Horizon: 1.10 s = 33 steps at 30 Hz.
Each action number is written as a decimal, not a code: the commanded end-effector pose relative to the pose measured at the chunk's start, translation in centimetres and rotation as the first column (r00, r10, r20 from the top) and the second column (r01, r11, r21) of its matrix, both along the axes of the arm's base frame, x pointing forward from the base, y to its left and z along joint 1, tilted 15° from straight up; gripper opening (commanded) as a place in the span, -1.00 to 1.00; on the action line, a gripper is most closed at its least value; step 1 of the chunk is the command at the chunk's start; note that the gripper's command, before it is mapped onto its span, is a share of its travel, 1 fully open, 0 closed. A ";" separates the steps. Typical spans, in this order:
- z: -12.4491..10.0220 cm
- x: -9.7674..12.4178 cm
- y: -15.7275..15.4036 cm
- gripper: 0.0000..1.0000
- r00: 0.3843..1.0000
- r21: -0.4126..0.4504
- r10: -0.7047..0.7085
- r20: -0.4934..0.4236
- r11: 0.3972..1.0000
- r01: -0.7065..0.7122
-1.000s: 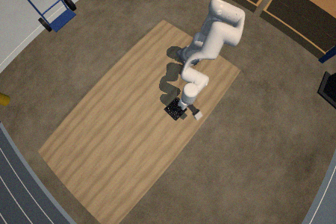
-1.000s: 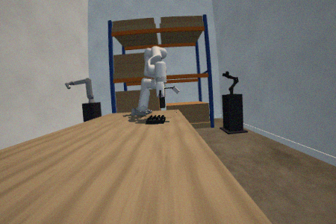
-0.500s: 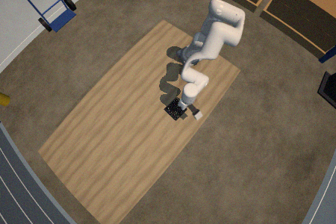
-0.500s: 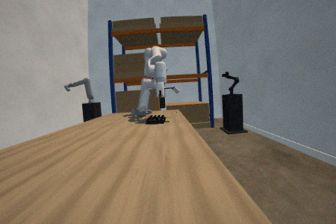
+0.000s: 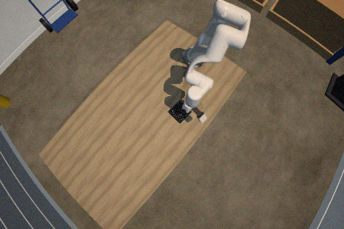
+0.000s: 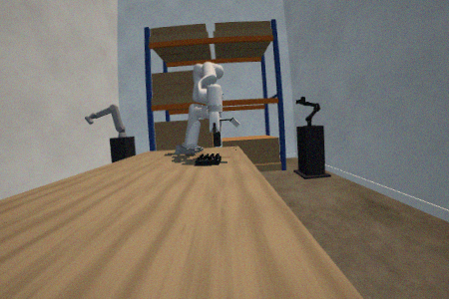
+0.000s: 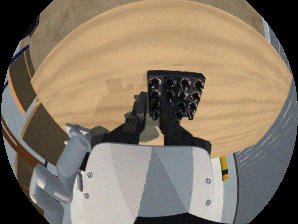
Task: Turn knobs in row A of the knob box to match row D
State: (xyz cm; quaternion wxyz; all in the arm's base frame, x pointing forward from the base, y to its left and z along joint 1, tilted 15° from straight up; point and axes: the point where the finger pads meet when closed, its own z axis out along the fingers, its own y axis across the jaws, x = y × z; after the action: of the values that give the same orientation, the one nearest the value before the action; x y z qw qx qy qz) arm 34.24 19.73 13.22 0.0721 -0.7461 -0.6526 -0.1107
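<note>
The black knob box (image 5: pixel 176 114) (image 6: pixel 208 162) (image 7: pixel 176 74) lies on the wooden table (image 5: pixel 126 131) (image 6: pixel 165 211) (image 7: pixel 225 55). Its knobs stand in rows on top, with pale marks around them. My gripper (image 5: pixel 186 111) (image 6: pixel 217 145) (image 7: pixel 153 100) points down above the box, its fingers narrowly apart. In the wrist view they stand on either side of the leftmost line of knobs; the right finger hides part of the second line. I see no knob gripped. In the exterior view the fingertips look higher than the knobs. The knob lines, names and socket are too small or hidden to read.
A pale block on a dark bracket (image 5: pixel 202 117) (image 6: pixel 234 122) sticks out sideways from the gripper. The arm's base stands at the far end of the table. The box lies near one long table edge. Shelving (image 6: pixel 275 87) and a hand truck (image 5: pixel 64 20) stand away from the table.
</note>
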 end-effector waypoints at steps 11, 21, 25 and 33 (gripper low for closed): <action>-1.7 0.3 0.5 -0.61 1.000 0.002 0.000 0.003 1.000 0.000; -2.6 0.4 0.7 -0.61 1.000 0.002 0.000 0.003 1.000 0.000; -2.8 0.4 0.8 -0.61 1.000 0.002 0.000 0.003 1.000 0.000; -3.0 0.4 0.8 -0.61 1.000 0.002 0.000 0.003 1.000 0.000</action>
State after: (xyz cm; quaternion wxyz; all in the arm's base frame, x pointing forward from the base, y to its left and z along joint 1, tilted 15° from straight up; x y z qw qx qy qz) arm 34.56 20.49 10.16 0.0722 -0.7461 -0.6526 -0.1107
